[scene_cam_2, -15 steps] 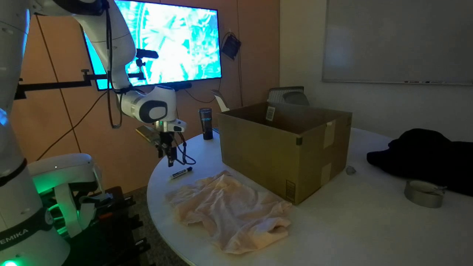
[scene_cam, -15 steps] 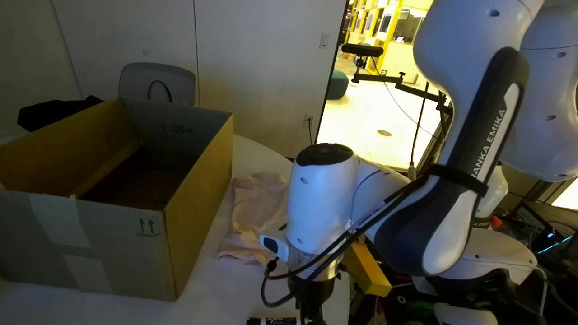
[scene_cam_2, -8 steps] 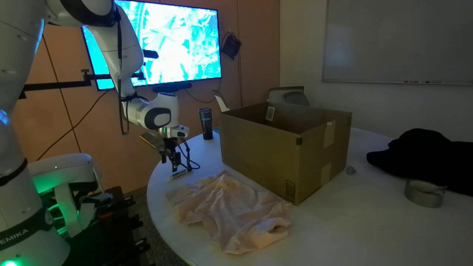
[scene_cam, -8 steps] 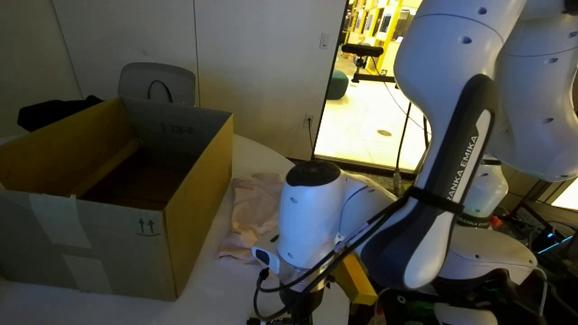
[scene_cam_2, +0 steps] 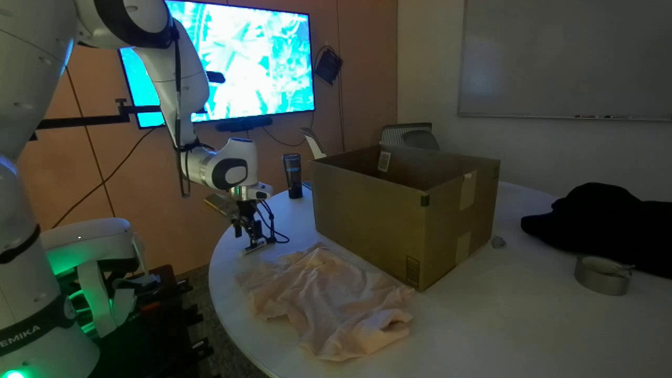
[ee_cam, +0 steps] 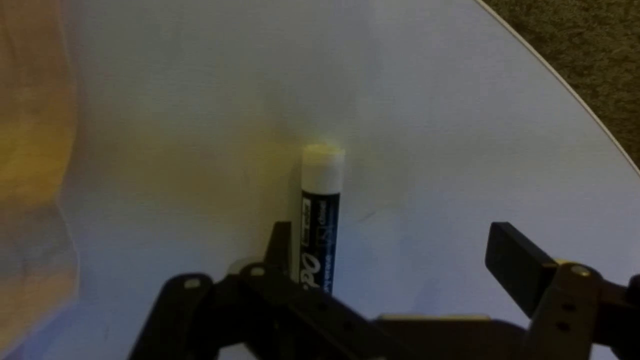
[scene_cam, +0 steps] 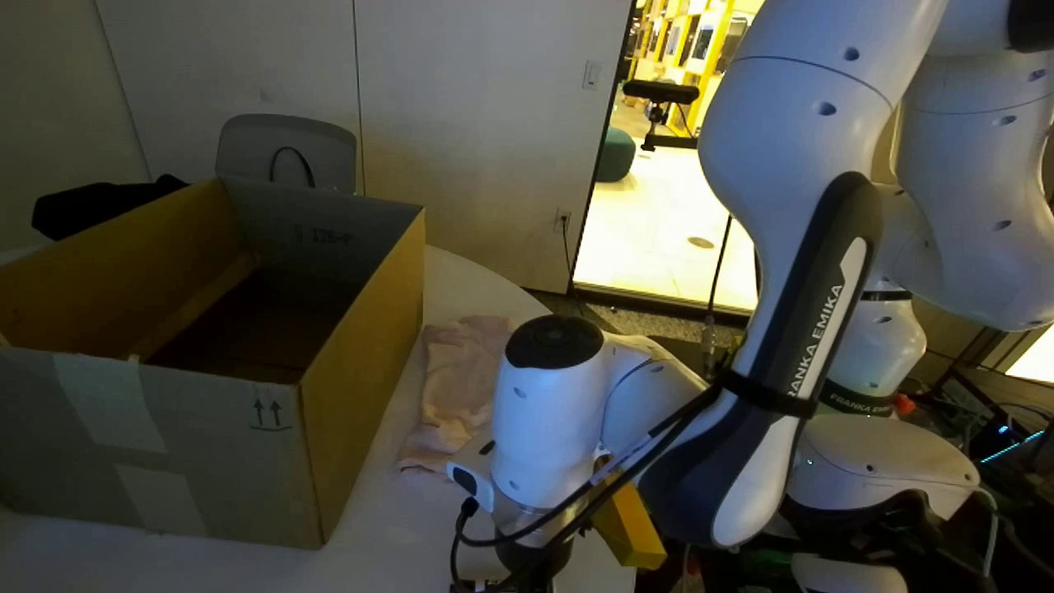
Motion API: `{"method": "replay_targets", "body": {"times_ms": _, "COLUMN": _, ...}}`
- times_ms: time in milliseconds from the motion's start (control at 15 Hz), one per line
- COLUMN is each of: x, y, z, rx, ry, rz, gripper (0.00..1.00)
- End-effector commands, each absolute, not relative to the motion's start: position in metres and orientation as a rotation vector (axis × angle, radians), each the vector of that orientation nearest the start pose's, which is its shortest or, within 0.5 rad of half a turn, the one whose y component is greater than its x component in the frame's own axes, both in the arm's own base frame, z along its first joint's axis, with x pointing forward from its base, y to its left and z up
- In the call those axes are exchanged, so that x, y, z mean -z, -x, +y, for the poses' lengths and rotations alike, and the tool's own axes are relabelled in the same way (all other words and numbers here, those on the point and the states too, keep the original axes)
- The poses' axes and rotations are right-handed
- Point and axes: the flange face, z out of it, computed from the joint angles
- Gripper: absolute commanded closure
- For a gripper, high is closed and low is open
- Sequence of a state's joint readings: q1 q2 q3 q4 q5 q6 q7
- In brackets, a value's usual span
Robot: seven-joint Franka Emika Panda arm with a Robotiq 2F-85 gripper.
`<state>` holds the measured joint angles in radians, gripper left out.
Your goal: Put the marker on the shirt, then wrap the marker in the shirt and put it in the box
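The marker (ee_cam: 321,220) lies on the white table, black-labelled with a white end. It sits between my open fingers in the wrist view, close beside the left finger; its lower part is hidden behind that finger. My gripper (ee_cam: 390,245) is open and low over it; in an exterior view the gripper (scene_cam_2: 253,240) covers most of the marker (scene_cam_2: 254,249). The pink shirt (scene_cam_2: 331,304) lies spread and wrinkled next to it, also at the left edge of the wrist view (ee_cam: 30,175). The open cardboard box (scene_cam_2: 367,215) stands beyond the shirt, and its inside shows bare in an exterior view (scene_cam: 156,453).
The round table's edge (ee_cam: 565,82) runs close to the marker. A dark tumbler (scene_cam_2: 293,176) stands behind the gripper near the box. A tape roll (scene_cam_2: 602,275), a small crumpled thing (scene_cam_2: 497,242) and black cloth (scene_cam_2: 598,226) lie on the box's far side.
My gripper has moved down to the marker and slightly toward the box, its fingers now around the marker at table height. The marker, shirt and box have not moved.
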<state>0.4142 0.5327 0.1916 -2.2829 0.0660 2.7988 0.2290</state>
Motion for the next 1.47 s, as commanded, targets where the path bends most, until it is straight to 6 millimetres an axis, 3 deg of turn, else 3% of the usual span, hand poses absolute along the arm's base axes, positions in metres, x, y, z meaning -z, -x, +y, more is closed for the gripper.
{"method": "replay_targets", "body": {"times_ms": 0, "x": -0.118, "y": -0.434, "z": 0.304, "rx": -0.055, "ry": 3.022, "rz": -0.409, "gripper": 0.00}}
{"method": "replay_targets", "body": {"times_ms": 1067, "x": -0.107, "y": -0.434, "z": 0.299, "rx": -0.084, "ry": 3.033, "rz": -0.318, "gripper": 0.01}}
{"method": "replay_targets", "body": {"times_ms": 1400, "x": -0.109, "y": -0.438, "z": 0.296, "rx": -0.078, "ry": 3.038, "rz": -0.297, "gripper": 0.39}}
